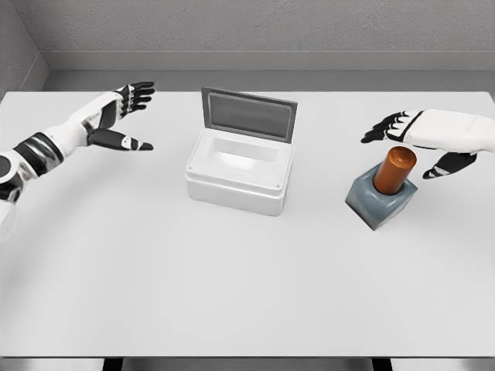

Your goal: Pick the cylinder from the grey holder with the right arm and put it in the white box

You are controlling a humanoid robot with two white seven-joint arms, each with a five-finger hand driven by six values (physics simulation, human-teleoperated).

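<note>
Cylinder point(395, 168) upright in holder point(381, 202) near table's point(247, 294) right edge, right hand point(421, 143) spread around its top without contact, box point(240, 170) lid-up at centre, left hand point(124, 116) spread far left.

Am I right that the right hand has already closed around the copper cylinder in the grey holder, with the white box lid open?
Not quite. In the head view the right hand is open beside the copper cylinder, not closed around it. The cylinder does stand in the grey holder, and the white box lid is open.
</note>
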